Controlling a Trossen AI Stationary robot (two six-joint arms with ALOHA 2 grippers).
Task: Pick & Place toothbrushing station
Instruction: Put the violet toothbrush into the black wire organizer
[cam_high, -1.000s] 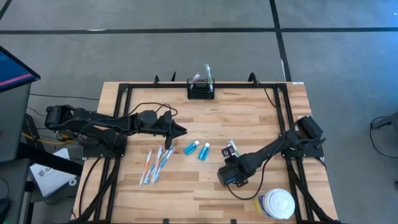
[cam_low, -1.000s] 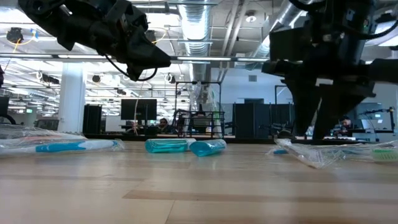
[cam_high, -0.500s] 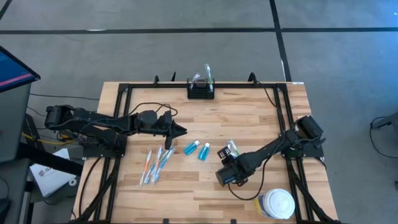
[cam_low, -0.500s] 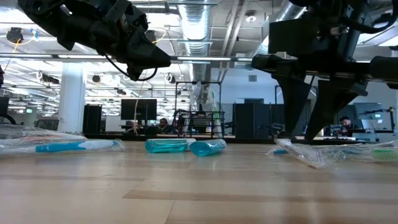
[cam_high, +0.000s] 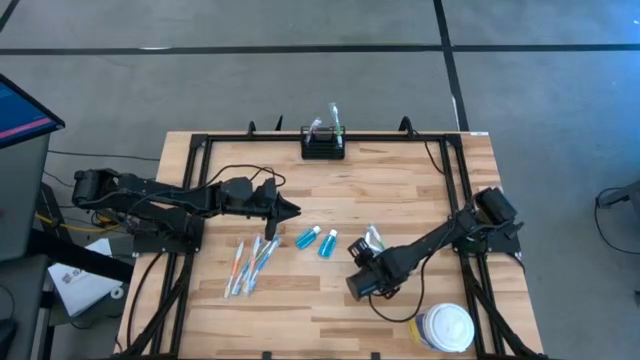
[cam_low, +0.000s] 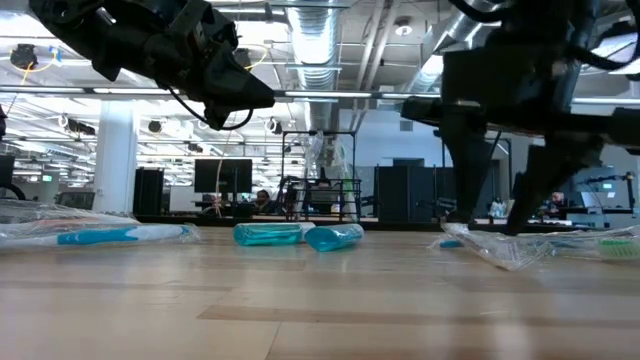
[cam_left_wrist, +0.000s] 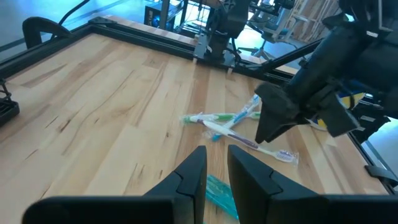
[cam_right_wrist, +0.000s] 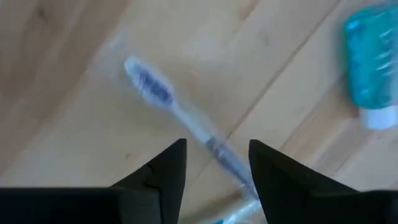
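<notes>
Your right tool (cam_right_wrist: 211, 163) hangs with fingers partly open over a wrapped toothbrush (cam_right_wrist: 180, 118), well apart from the toothbrushing station (cam_high: 323, 144); your left tool (cam_left_wrist: 214, 171) is narrow.

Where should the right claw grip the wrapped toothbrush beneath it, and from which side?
Mid-handle, from straight above. The clear-wrapped white toothbrush lies flat on the wooden table, its slim handle passing between the fingers of the open right claw, so closing across it should probably pinch cleanly.
</notes>
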